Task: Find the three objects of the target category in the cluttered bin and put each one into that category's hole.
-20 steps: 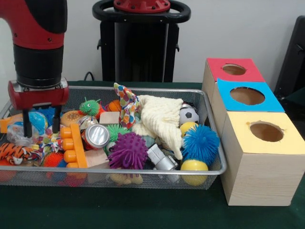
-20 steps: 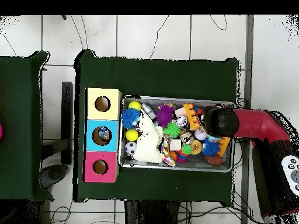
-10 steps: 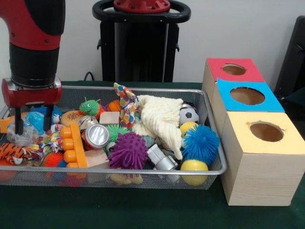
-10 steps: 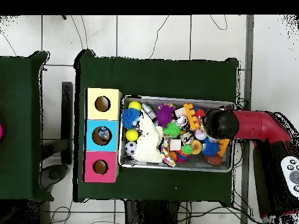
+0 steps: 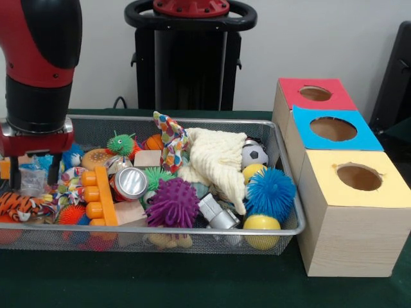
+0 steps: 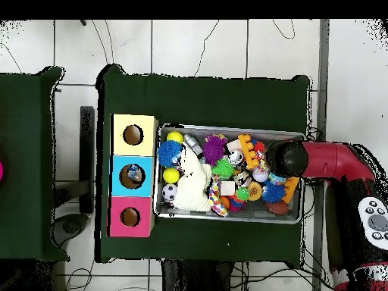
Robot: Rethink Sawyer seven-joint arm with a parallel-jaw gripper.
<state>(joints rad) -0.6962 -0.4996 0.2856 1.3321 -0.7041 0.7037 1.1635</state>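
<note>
The wire-mesh bin (image 5: 192, 230) is full of toys and also shows in the overhead view (image 6: 227, 218). My gripper (image 5: 34, 174) hangs open over the bin's left end, its fingers (image 5: 56, 168) either side of a clear plastic piece (image 5: 32, 181), just above a tiger-striped toy (image 5: 18, 204). In the overhead view the arm's head (image 6: 287, 159) hides the gripper at the bin's right end. The blue-surround hole (image 5: 332, 129) is in the middle box, far right of the gripper. In the overhead view a small object shows inside this hole (image 6: 132, 176).
The bin holds a purple spiky ball (image 5: 172, 202), blue spiky ball (image 5: 270, 190), yellow ball (image 5: 261, 224), soccer ball (image 5: 254, 154), cream cloth (image 5: 215, 160), silver can (image 5: 131, 183) and orange brick (image 5: 100, 196). Red-surround (image 5: 315, 94) and yellow-surround (image 5: 359, 177) holes flank the blue one.
In the front view my gripper has moved left along the bin toward its left end, still open. The toys have not moved.
</note>
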